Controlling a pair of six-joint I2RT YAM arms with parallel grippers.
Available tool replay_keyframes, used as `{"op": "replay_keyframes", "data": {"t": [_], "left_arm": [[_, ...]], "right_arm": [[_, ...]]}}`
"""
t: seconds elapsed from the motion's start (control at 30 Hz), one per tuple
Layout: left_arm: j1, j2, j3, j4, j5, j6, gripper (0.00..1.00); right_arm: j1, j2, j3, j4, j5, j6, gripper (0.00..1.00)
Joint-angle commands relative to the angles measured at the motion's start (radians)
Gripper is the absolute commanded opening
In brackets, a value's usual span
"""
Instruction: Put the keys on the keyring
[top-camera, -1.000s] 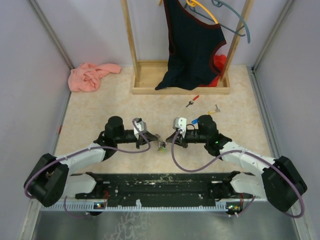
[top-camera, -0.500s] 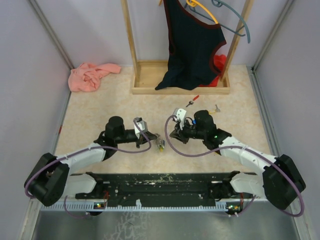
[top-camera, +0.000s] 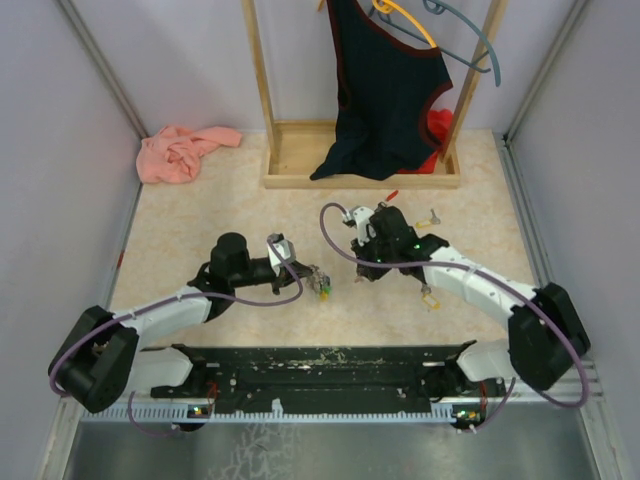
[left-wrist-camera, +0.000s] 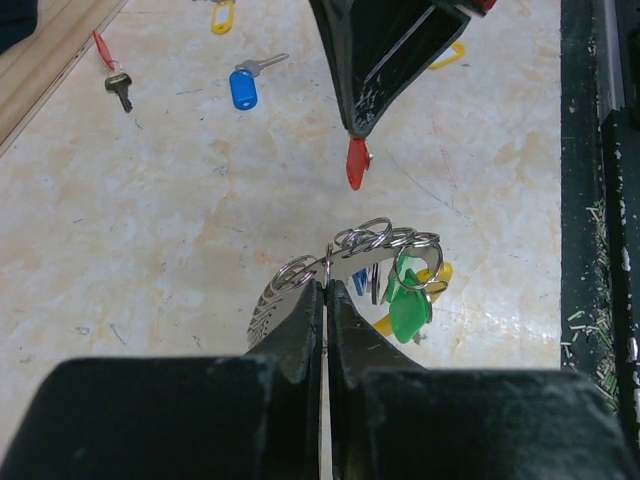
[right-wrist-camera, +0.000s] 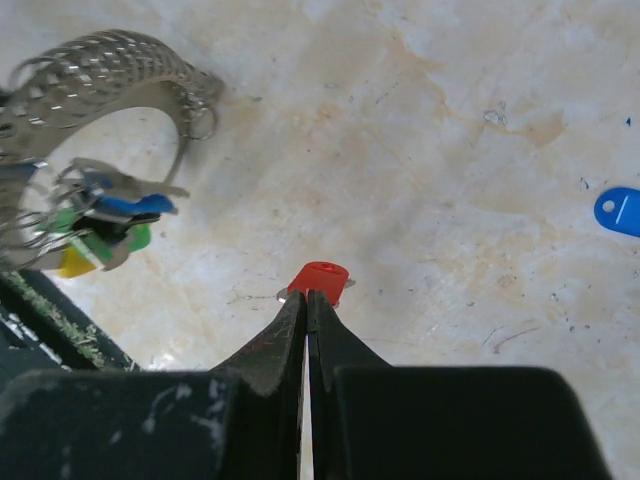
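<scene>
Red plastic shows at the tip of the right tool (right-wrist-camera: 306, 300), whose jaws are pressed together on the head of the red key (right-wrist-camera: 320, 277), at the centre of its view over the tabletop (right-wrist-camera: 450, 120). The left tool (left-wrist-camera: 326, 292) is pinched tight on the keyring (left-wrist-camera: 372, 240), low centre of its view, with tags hanging. The two tips are near but apart. A blue key (left-wrist-camera: 243, 88) and a yellow key (left-wrist-camera: 222, 15) lie loose at upper left, toward the wooden rack base (top-camera: 360, 181). Bare tabletop stretches left of the keyring. The black rail (top-camera: 320, 365) bounds the right edge.
</scene>
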Motion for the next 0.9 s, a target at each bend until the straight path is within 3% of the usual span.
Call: {"op": "replay_keyframes", "data": {"t": [0.0, 0.4, 0.6, 0.87], "left_arm": [[-0.001, -0.024, -0.016, 0.025, -0.006, 0.001, 0.01], [-0.001, -0.021, -0.014, 0.025, -0.008, 0.001, 0.01], [-0.001, -0.021, -0.014, 0.025, -0.004, 0.000, 0.01], [-0.001, -0.017, -0.014, 0.027, -0.001, -0.002, 0.01]], "right_arm": [[-0.007, 0.125, 0.099, -0.045, 0.094, 0.004, 0.00], [-0.006, 0.454, 0.289, -0.015, 0.171, -0.033, 0.00], [-0.007, 0.501, 0.300, 0.022, 0.164, -0.036, 0.00], [-0.007, 0.453, 0.280, 0.033, 0.165, -0.020, 0.14]]}}
